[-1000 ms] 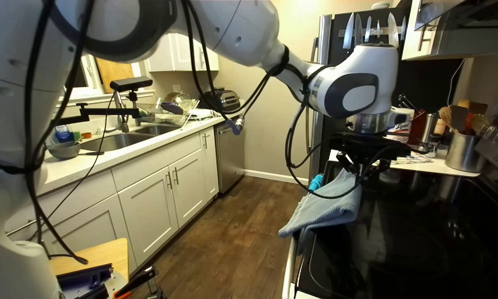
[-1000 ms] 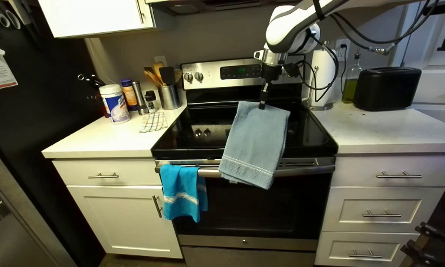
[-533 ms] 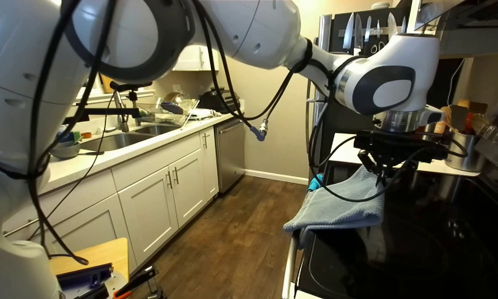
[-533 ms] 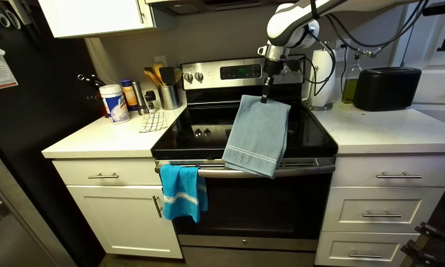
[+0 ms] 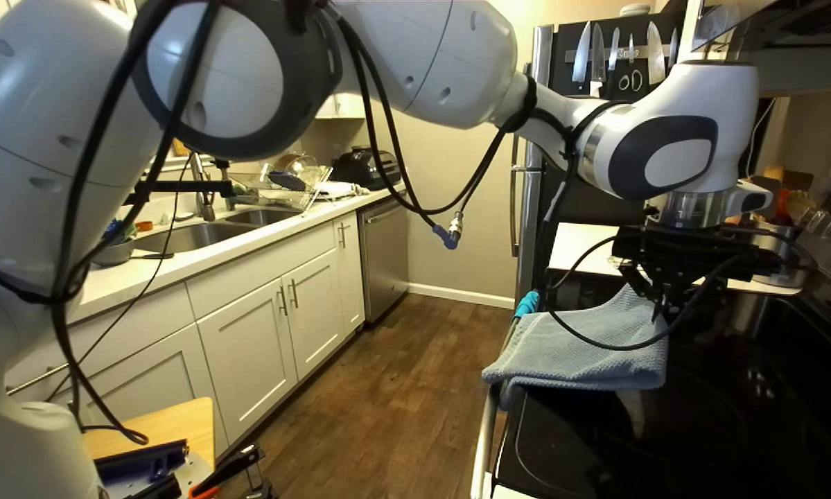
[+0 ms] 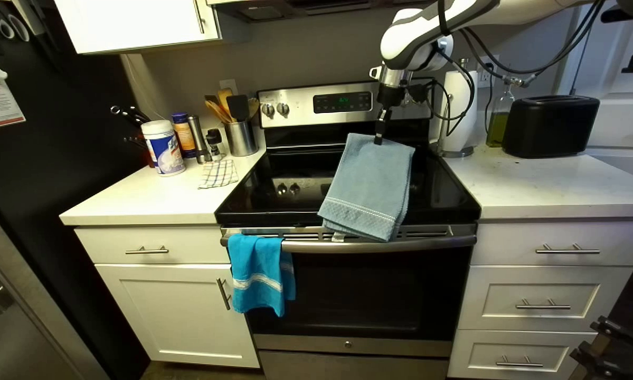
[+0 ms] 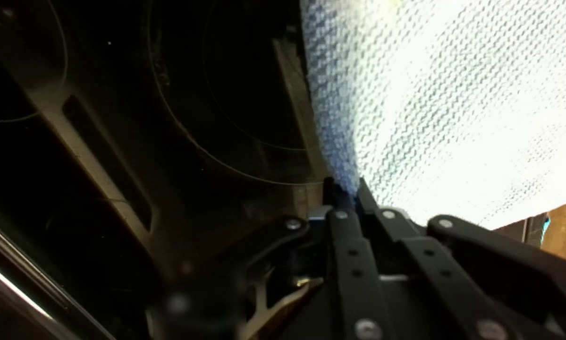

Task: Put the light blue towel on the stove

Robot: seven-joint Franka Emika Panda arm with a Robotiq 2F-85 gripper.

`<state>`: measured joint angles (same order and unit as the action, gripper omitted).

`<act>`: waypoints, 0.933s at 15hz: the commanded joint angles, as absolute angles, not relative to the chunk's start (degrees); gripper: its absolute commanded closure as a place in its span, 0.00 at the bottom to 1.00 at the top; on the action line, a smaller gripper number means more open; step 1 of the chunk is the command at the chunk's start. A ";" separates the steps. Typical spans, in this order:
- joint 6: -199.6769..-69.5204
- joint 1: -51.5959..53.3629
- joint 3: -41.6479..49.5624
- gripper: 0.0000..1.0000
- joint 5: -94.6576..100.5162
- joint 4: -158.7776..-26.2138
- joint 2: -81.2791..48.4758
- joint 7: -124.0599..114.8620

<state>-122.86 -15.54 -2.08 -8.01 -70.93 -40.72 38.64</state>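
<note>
The light blue towel [image 6: 368, 184] is draped from my gripper across the front of the black stove [image 6: 274, 198]. Its lower end lies over the stove's front edge at the oven handle, also seen in an exterior view [image 5: 588, 350]. My gripper [image 6: 379, 139] points down and is shut on the towel's upper edge, above the cooktop [image 5: 706, 430]. In the wrist view, the fingertips [image 7: 348, 189] pinch a fold of the towel [image 7: 434, 104], which looks overexposed. The bare cooktop [image 7: 245, 123] lies left of it. The towel's underside is hidden.
A brighter blue towel [image 6: 258, 274] hangs on the oven handle [image 6: 432, 243]. A utensil holder [image 6: 241, 138] and wipes canister [image 6: 163, 148] stand left of the stove. A paper towel roll [image 6: 457, 116] and black toaster [image 6: 551, 126] stand right. The control panel [image 6: 342, 103] rises behind the cooktop.
My gripper has moved toward the back of the stove, pulling the light blue towel with it. The towel's lower end has risen from below the oven handle to about its height.
</note>
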 commanded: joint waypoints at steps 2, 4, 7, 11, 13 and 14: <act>-122.44 -15.13 -0.56 0.99 -5.79 -69.14 -40.85 36.87; -122.56 -14.86 -0.15 0.99 -5.00 -68.86 -40.87 36.51; -122.50 -14.24 0.69 0.99 -2.79 -68.51 -40.61 35.35; -122.45 -13.57 1.67 0.69 0.44 -67.99 -40.26 33.75; -122.53 -13.04 2.06 0.57 1.86 -67.56 -40.37 32.98; -122.53 -12.75 2.27 0.50 2.58 -67.30 -40.45 32.65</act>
<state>-122.87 -13.90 1.26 -0.07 -67.78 -40.70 35.06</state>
